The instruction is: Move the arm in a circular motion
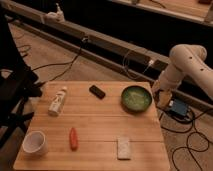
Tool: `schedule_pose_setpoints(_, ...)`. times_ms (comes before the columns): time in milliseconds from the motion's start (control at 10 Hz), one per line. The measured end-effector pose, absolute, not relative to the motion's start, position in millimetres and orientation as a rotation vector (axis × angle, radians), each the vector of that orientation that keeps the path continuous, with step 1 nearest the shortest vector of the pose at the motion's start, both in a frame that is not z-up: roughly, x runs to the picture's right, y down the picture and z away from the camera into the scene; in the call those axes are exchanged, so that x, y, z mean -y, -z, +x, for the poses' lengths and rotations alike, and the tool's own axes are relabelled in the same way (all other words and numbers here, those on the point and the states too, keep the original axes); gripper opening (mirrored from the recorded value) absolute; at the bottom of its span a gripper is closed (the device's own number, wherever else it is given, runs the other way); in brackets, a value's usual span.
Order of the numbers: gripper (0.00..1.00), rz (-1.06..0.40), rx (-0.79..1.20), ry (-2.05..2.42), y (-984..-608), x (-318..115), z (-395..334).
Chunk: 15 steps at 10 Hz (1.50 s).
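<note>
Arm (189,62) holds its gripper (164,96) well up, just past the tabletop's (100,125) right edge and beside the green bowl (136,98). Whether it is spread or pressed together I cannot tell. It touches nothing, which probably suits a free circling sweep.

This looks like a robotics lab or test room, not a home. My white arm (187,62) reaches in from the right, with my jaws hanging just off the right edge of a plain wooden worktop (100,125), close to a green bowl (136,98). A few unrelated small items are laid out apart from one another, among them a white cup (35,142) and a pale bottle (58,101). Loose black cables (65,62) trail over the bare floor (45,50). A blue box (178,108) with wires sits on the ground beside me. A long dark rail (100,40) runs behind, and black equipment framing (17,95) stands at the left.
</note>
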<state>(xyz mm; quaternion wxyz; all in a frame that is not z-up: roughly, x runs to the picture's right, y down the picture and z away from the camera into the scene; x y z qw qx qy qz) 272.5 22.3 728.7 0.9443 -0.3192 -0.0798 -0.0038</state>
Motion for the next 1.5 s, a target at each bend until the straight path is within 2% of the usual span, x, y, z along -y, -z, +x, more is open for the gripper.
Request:
schedule_pose_setpoints(200, 0.65, -0.619, 0.148, 0.083, -738.3, 11.0, 241.7)
schedule_pose_setpoints(500, 0.65, -0.607, 0.191, 0.279, -734.2, 18.4, 156.0)
schedule_pose_setpoints(700, 0.65, -0.609, 0.265, 0.427, -709.2, -10.5, 97.2)
schedule_pose_setpoints(900, 0.65, -0.637, 0.335, 0.503, -672.3, -66.6, 73.8)
schedule_pose_setpoints(1100, 0.65, -0.667, 0.337, 0.452, -654.8, -103.1, 92.2)
schedule_pose_setpoints(1200, 0.65, -0.697, 0.301, 0.355, -646.7, -130.9, 129.4)
schedule_pose_setpoints(1500, 0.65, -0.730, 0.139, 0.104, -652.0, -153.1, 244.8)
